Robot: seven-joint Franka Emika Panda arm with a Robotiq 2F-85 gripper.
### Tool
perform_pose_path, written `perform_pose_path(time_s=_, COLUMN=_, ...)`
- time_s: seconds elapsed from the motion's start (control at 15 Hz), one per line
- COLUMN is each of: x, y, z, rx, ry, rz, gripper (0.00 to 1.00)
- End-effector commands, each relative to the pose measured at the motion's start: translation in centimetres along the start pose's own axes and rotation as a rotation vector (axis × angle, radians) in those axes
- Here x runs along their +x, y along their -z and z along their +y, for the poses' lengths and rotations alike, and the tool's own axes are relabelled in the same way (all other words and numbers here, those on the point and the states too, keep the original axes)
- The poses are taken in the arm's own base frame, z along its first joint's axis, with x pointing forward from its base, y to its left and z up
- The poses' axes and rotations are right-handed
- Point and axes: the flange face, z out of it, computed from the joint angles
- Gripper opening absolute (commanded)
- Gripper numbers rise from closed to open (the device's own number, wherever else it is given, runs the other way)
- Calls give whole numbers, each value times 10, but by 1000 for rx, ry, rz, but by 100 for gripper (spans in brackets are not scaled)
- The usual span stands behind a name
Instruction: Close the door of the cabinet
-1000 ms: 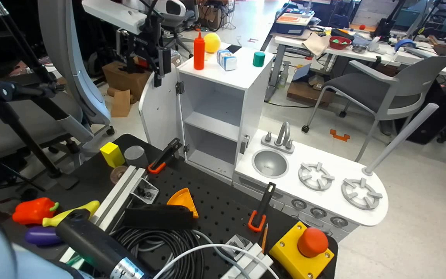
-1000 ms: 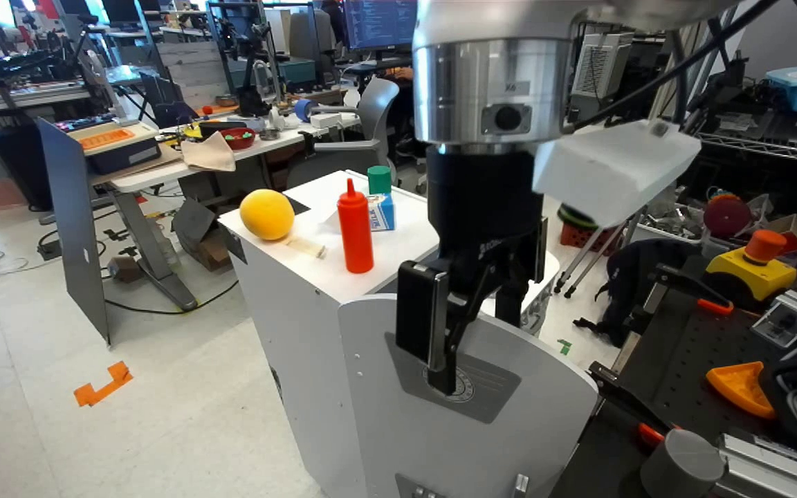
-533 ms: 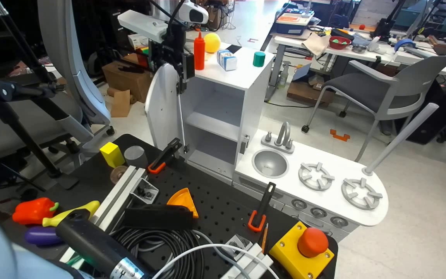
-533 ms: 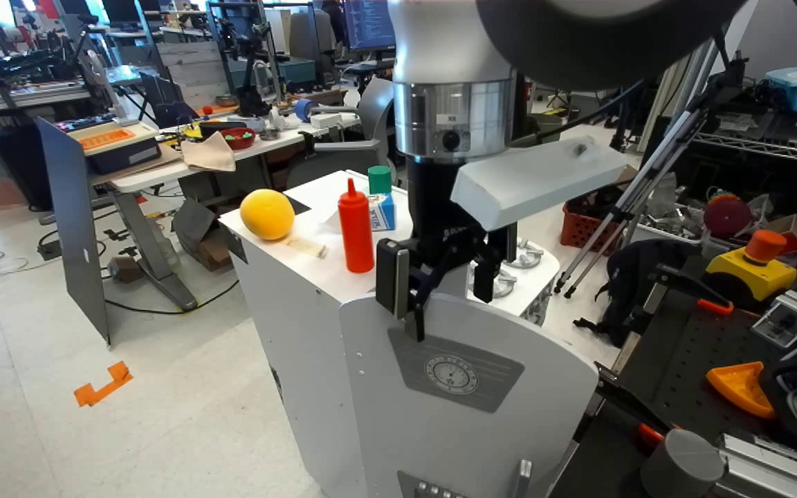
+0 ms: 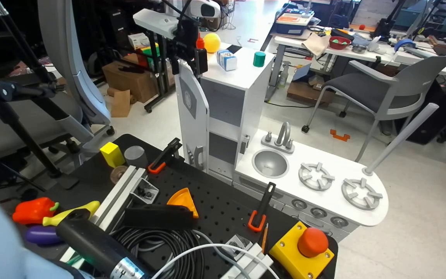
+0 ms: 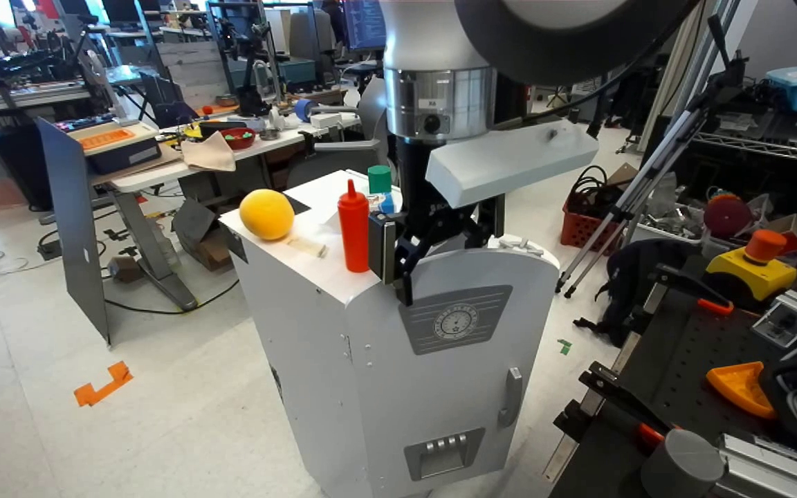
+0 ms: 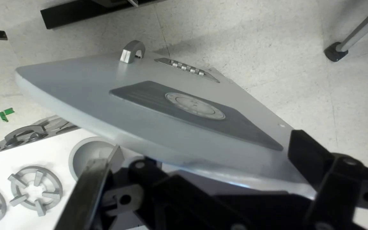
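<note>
We look into a cluttered room with a pale tiled floor (image 6: 163,429); in an exterior view a black pegboard table (image 5: 211,192) spreads at six o'clock from the white toy-kitchen cabinet (image 5: 254,104). The cabinet's door (image 6: 433,394) stands ajar, its dial (image 6: 456,322) facing outward and the inner shelves (image 5: 225,130) showing at three o'clock past its free edge. The door's curved top passes between the fingers (image 7: 310,156) of the Robotiq gripper (image 7: 203,143), which reaches down from above. In the wrist view we see one finger at eight o'clock, on the inner side, and its partner at four o'clock, over the outer face. They are spread far wider than the panel is thick and do not clamp it; whether either touches it we cannot tell. On the cabinet top in an exterior view, from the red squeeze bottle (image 6: 355,238), we find a yellow ball (image 6: 267,216) at nine o'clock and a green cylinder (image 6: 379,179) at one.
</note>
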Motion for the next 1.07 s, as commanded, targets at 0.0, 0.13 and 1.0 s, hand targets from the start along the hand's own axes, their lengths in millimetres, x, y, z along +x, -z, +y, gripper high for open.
perform_pose_path(time_s=0.0, x=12, y=31, z=14, rx=-20, ry=-63, rz=102, gripper=100)
perform_pose_path(time_s=0.13, x=9, y=35, z=14, rx=-32, ry=-58, rz=159, gripper=100)
perform_pose_path(time_s=1.0, x=-17, y=83, z=43, rx=-159, ry=22, rz=451, gripper=100)
